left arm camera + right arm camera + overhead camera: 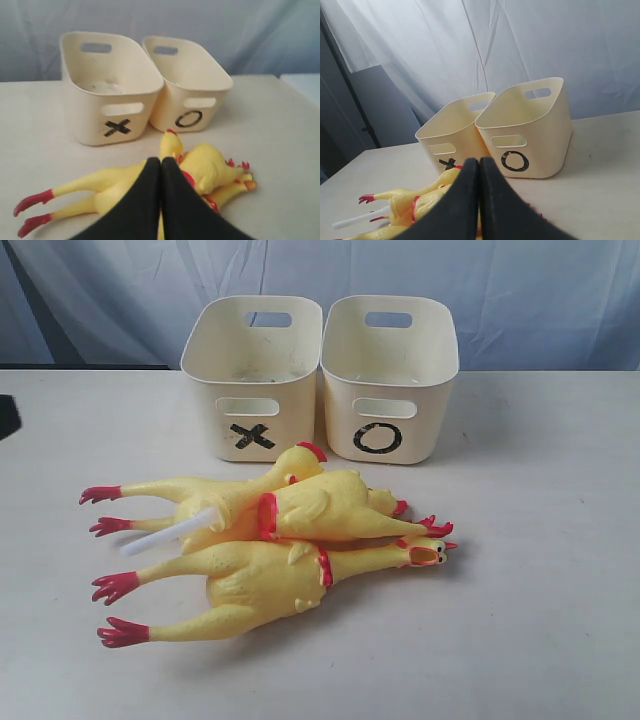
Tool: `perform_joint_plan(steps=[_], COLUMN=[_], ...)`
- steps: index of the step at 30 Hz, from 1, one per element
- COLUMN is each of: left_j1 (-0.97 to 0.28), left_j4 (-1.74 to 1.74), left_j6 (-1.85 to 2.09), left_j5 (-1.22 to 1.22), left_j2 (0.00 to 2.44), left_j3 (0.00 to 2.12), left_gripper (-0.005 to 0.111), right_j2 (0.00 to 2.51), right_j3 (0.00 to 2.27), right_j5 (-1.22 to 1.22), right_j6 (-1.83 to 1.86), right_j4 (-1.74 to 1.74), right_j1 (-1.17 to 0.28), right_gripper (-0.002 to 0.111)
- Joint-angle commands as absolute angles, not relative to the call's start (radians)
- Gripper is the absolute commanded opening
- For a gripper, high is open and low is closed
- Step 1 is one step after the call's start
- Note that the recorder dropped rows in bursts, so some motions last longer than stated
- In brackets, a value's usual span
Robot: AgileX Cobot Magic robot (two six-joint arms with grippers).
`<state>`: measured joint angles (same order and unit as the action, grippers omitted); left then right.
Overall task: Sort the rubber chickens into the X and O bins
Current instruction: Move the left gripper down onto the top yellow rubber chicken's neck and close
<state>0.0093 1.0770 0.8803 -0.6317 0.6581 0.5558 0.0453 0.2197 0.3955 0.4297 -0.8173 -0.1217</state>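
Three yellow rubber chickens lie piled in the middle of the table. The front long one (260, 585) and the back long one (215, 502) point their red feet left. The smaller one (330, 508) lies on top. Behind them stand the X bin (290, 430) on the left and the O bin (420, 430) on the right, touching side by side. My left gripper (161, 162) is shut and holds nothing, held off to the left of the chickens (212, 165). My right gripper (479, 161) is also shut and holds nothing, off to the right of the pile (402, 200). Neither gripper shows in the exterior view.
A white tube (165, 535) sticks out of the pile toward the left. A pale blue cloth (520, 290) hangs behind the table. The X bin (90, 125) has some pale stuff on its floor; the O bin (210, 107) interior is mostly hidden.
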Motion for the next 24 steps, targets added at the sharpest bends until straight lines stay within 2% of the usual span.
perform_joint_plan(steps=[1, 5, 9, 12, 18, 24], left_j1=[0.007, 0.007, -0.036, -0.102, -0.242, -0.309], left_j4=[1.129, 1.129, 1.125, 1.097, 1.003, 0.957], left_j6=[1.058, 1.124, 1.194, 1.215, 1.203, 1.133], left_j5=[-0.752, -0.792, -0.784, -0.738, -0.690, -0.616], left_j2=[0.848, 0.992, 1.109, 1.191, 1.353, 1.472], left_j3=[0.625, 0.680, 0.743, 0.786, 0.849, 0.895], left_gripper=[0.000, 0.012, 0.040, 0.052, 0.058, 0.064], right_j2=[0.052, 0.052, 0.052, 0.052, 0.052, 0.052], right_j3=[0.224, 0.224, 0.224, 0.224, 0.224, 0.224], right_j5=[0.383, 0.383, 0.380, 0.378, 0.374, 0.367], right_j6=[0.437, 0.437, 0.437, 0.437, 0.437, 0.438], right_j4=[-0.819, -0.819, -0.819, -0.819, -0.819, -0.816], right_j1=[-0.120, -0.120, -0.120, -0.120, -0.122, -0.143], right_gripper=[0.000, 0.000, 0.000, 0.000, 0.000, 0.000])
